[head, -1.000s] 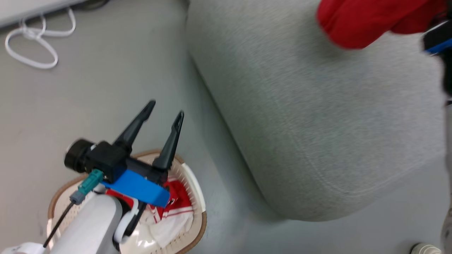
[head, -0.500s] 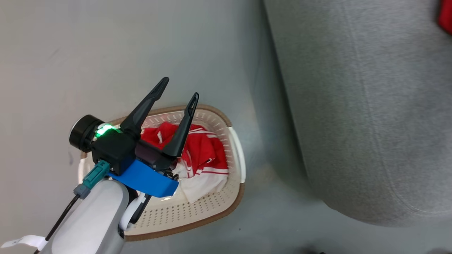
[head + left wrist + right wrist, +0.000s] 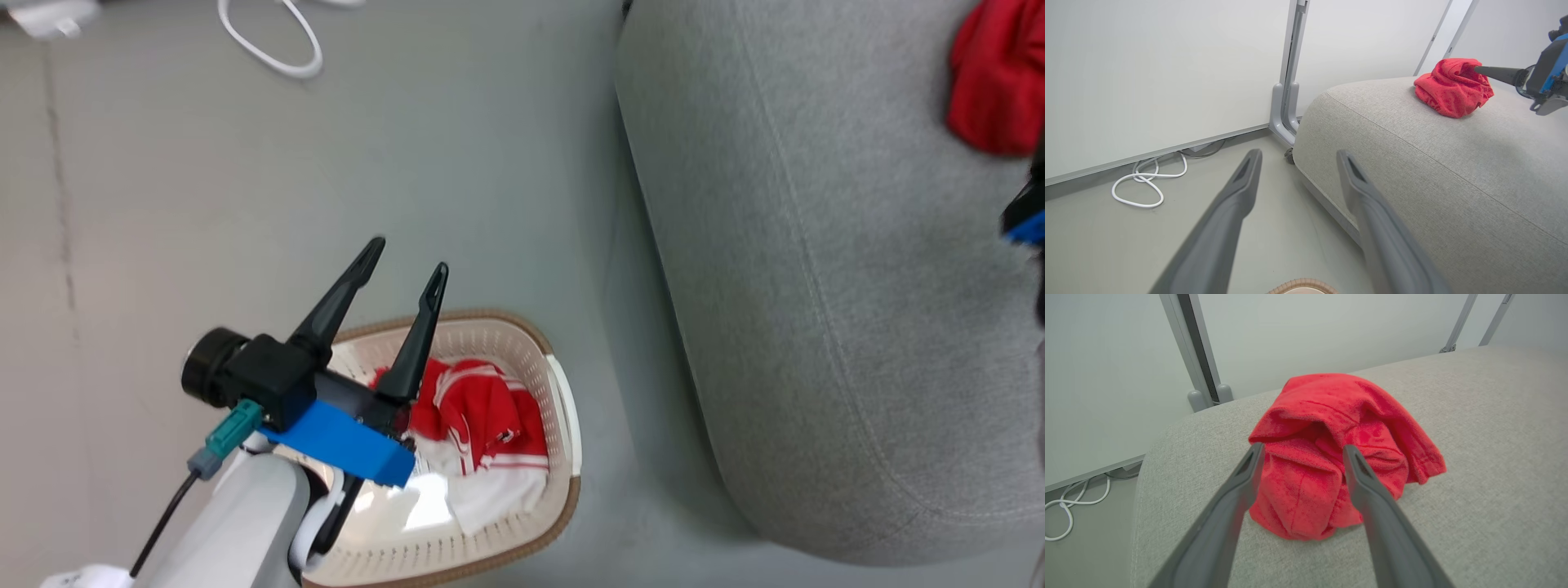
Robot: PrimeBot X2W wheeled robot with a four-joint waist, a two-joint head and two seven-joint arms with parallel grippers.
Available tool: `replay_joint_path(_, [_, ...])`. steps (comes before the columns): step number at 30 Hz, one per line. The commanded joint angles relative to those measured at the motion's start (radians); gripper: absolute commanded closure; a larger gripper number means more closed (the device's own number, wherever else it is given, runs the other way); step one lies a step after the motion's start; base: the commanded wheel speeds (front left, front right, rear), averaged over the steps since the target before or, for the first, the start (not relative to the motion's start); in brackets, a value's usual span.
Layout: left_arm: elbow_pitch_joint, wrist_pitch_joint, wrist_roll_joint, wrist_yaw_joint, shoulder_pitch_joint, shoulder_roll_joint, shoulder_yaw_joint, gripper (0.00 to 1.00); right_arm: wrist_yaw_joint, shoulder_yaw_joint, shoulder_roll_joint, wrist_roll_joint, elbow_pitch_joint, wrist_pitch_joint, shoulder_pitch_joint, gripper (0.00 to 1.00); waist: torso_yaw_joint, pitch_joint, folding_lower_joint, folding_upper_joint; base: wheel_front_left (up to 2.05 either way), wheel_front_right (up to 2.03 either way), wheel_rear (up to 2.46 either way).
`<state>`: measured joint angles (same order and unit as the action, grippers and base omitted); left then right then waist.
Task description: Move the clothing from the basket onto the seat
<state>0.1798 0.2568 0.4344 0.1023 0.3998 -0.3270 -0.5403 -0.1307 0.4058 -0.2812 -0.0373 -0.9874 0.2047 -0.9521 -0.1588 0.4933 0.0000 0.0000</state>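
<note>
left gripper [image 3: 408, 257]: fingers spread, empty, over the basket [image 3: 535, 367] | basket: red-and-white striped clothing [image 3: 482, 408] heaped inside | seat [image 3: 816, 286]: just right of basket | right gripper [image 3: 1302, 451]: fingers apart, straddling crumpled red garment [image 3: 1339, 412] lying on seat

clothing [image 3: 482, 416] in basket [image 3: 535, 359], basket left of seat [image 3: 816, 286], garment [image 3: 992, 82] on seat

Head: looks steeply down from high over the edge of the seat [image 3: 816, 286]. Left wrist: faces the seat's corner from low, standing off. Right wrist: sits close above the seat top. Shared in all three: the red clothing [image 3: 1331, 457] on the seat.
</note>
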Motion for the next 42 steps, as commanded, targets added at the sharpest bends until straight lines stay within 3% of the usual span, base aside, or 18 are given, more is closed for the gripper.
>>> replay_joint_path(1, [0.017,0.006,0.008,-0.003,-0.023,0.009,0.009,0.00,0.000,-0.021,0.015,0.008,-0.003,0.014,0.044,0.00,-0.023,-0.066,0.0000,0.0000,0.00,0.00,0.00])
replay_joint_path(7, [0.062,0.009,0.022,-0.018,-0.123,0.053,0.079,0.00,0.000,-0.114,0.068,-0.030,0.090,0.053,0.213,0.00,0.001,-0.239,0.0000,0.0000,0.00,0.00,0.00])
replay_joint_path(17, [0.129,0.009,-0.006,-0.013,-0.281,0.112,0.211,0.00,0.000,-0.263,0.165,-0.085,0.438,0.060,0.614,0.00,0.099,-0.429,0.0000,0.0000,0.00,0.00,0.00])
replay_joint_path(26, [0.163,0.010,-0.028,-0.006,-0.378,0.151,0.326,0.00,0.000,-0.335,0.224,-0.087,0.676,0.001,0.881,0.00,0.187,-0.497,0.0000,0.0000,0.00,0.00,0.00])
replay_joint_path(42, [0.164,0.009,-0.083,0.010,-0.444,0.194,0.447,0.00,0.000,-0.387,0.231,-0.098,0.813,-0.082,0.999,0.00,0.247,-0.526,0.0000,0.0000,0.00,0.00,0.00])
